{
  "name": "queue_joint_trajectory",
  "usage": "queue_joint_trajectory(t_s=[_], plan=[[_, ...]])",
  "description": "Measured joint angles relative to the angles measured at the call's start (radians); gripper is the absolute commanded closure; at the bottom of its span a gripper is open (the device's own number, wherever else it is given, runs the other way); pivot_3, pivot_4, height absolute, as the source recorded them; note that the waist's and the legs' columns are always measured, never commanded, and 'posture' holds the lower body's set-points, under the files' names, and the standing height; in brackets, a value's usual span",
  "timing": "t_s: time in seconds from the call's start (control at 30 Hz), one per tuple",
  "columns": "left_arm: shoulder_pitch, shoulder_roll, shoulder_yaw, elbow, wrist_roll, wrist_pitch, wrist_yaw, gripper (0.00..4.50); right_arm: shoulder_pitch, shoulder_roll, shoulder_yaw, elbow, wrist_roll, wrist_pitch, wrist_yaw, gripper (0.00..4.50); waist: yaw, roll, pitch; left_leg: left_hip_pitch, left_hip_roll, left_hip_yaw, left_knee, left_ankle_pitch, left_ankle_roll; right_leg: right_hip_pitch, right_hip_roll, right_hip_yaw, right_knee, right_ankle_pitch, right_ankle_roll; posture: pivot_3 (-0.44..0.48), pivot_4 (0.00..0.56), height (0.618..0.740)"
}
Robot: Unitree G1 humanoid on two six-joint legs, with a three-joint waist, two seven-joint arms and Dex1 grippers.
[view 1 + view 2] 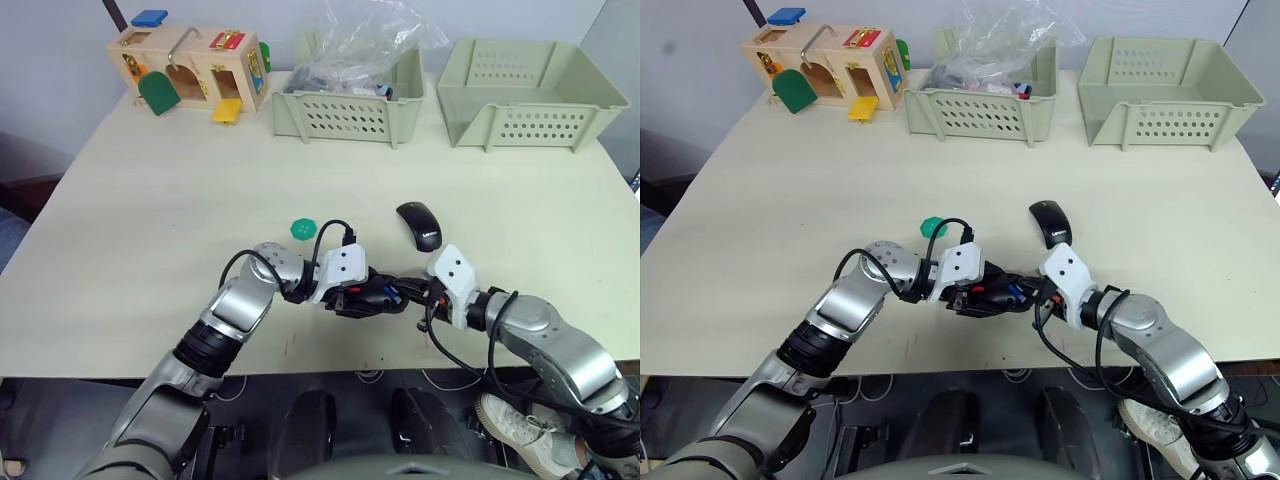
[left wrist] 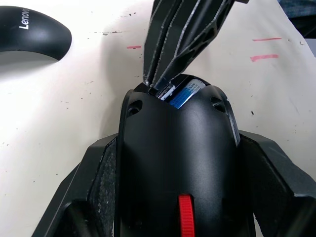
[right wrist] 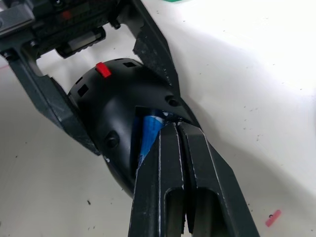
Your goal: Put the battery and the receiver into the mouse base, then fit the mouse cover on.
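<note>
Left claw (image 1: 352, 297) is clamping the mouse base (image 2: 177, 163) near the tabletop's (image 1: 150, 220) front edge while the right claw (image 1: 405, 292), pressed together, is touching the battery (image 3: 149, 129) inside it, mouse cover (image 1: 418, 224) lying just behind.

The mouse base (image 2: 175, 163) — a black oval body with a small red patch on its top — sits near the table's front edge, roughly midway along it, its hollow facing up. The battery (image 3: 148, 132), a slim blue cylinder, lies inside that hollow, only part of it visible. The mouse cover (image 1: 418, 224) — a glossy black curved shell with white lettering near one end — rests dome-up on the table just behind the base, toward the right, apart from it.
</note>
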Motion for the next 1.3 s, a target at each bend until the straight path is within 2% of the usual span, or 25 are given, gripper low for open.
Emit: queue_joint_trajectory(t_s=[0.27,0.43,0.53,0.63,0.73,0.8,0.83,0.93,1.03,1.07,1.13,1.17,1.3], plan=[[0.001,0.0,-0.004,0.0,0.001,0.008,0.004,1.62,0.012,0.001,0.005,0.015,-0.037,-0.028,0.024,4.47,0.0,-0.004,-0.006,0.001,0.0,0.0,0.0,0.0,0.0,0.001,0.0,0.0,0.0,0.0,0.0,0.0,0.15,0.74],[0.002,0.0,-0.004,0.0,0.001,0.005,0.006,1.62,0.011,0.035,-0.057,0.027,0.027,0.021,0.044,4.47,0.0,-0.004,-0.006,0.001,0.0,0.0,0.0,0.0,0.0,0.001,0.0,0.0,0.0,0.0,0.0,0.0,0.15,0.74],[0.005,-0.001,-0.005,-0.001,0.001,0.0,0.007,1.62,0.02,-0.011,-0.143,-0.02,0.122,0.09,0.087,3.62,0.001,-0.003,-0.006,0.0,0.0,-0.001,0.0,0.0,0.0,0.001,0.0,0.0,0.0,0.0,0.0,0.0,0.15,0.74],[0.008,-0.001,-0.005,-0.003,0.0,-0.003,0.008,1.62,0.05,-0.104,-0.28,-0.11,0.223,0.137,0.144,2.09,0.003,-0.004,-0.006,0.001,0.0,-0.001,0.0,0.0,0.0,0.001,0.0,0.0,-0.001,0.0,0.0,0.0,0.15,0.74],[0.012,0.004,-0.002,-0.004,0.0,-0.006,0.008,1.62,0.102,-0.178,-0.379,-0.16,0.294,0.158,0.198,0.85,0.002,-0.004,-0.006,0.001,0.0,-0.001,0.0,0.0,0.0,0.002,0.0,0.0,0.0,0.0,0.0,0.0,0.15,0.74],[0.009,0.0,-0.007,-0.005,0.001,-0.008,0.008,1.62,0.161,-0.211,-0.437,-0.19,0.332,0.154,0.247,0.35,0.004,-0.003,-0.006,0.001,0.0,-0.001,0.0,0.0,0.0,0.002,0.0,0.0,0.0,0.0,0.0,0.0,0.15,0.74],[0.015,0.001,-0.008,-0.005,-0.002,-0.013,0.006,1.62,0.248,-0.269,-0.516,-0.218,0.364,0.148,0.309,0.09,0.012,-0.002,-0.006,0.0,0.0,-0.001,0.0,0.0,0.0,0.002,0.0,-0.001,-0.001,0.0,0.0,0.0,0.15,0.74],[0.011,0.01,-0.004,-0.001,-0.006,-0.015,0.0,1.62,0.301,-0.303,-0.633,-0.244,0.403,0.13,0.369,0.09,0.004,-0.004,-0.008,0.001,0.0,-0.001,0.001,0.0,0.0,0.003,0.0,0.001,-0.001,0.0,0.0,0.0,0.15,0.74],[0.012,0.011,-0.006,0.002,-0.003,-0.015,0.001,1.62,0.327,-0.305,-0.661,-0.261,0.431,0.117,0.389,0.09,0.003,-0.004,-0.008,0.006,0.0,-0.001,0.001,0.0,0.0,0.007,0.0,0.001,-0.001,0.0,0.0,0.0,0.15,0.74],[0.011,0.01,-0.007,0.002,-0.003,-0.015,0.001,0.82,0.335,-0.305,-0.666,-0.262,0.431,0.11,0.391,0.0,0.003,-0.004,-0.008,0.008,0.0,-0.001,0.0,0.0,0.0,0.009,0.0,0.001,-0.002,0.0,0.0,0.0,0.15,0.74],[0.013,0.01,-0.009,0.003,-0.001,-0.011,-0.002,0.22,0.35,-0.307,-0.675,-0.263,0.432,0.104,0.393,0.0,0.003,-0.005,-0.008,0.008,0.0,-0.001,0.0,0.0,0.0,0.009,0.0,0.001,-0.002,0.0,0.0,0.0,0.15,0.74],[0.017,0.011,-0.009,0.003,-0.001,-0.005,-0.004,0.03,0.359,-0.307,-0.678,-0.263,0.432,0.101,0.392,0.0,0.003,-0.004,-0.008,0.008,0.0,-0.001,0.0,0.0,0.0,0.009,0.0,0.001,-0.002,0.0,0.0,0.0,0.15,0.74],[0.032,0.01,-0.002,-0.008,-0.027,0.016,-0.003,0.03,0.366,-0.307,-0.678,-0.263,0.433,0.087,0.385,0.0,0.003,-0.004,-0.008,0.008,0.0,-0.001,0.0,0.0,0.0,0.009,0.0,0.001,-0.002,0.0,0.0,0.0,0.15,0.74]])
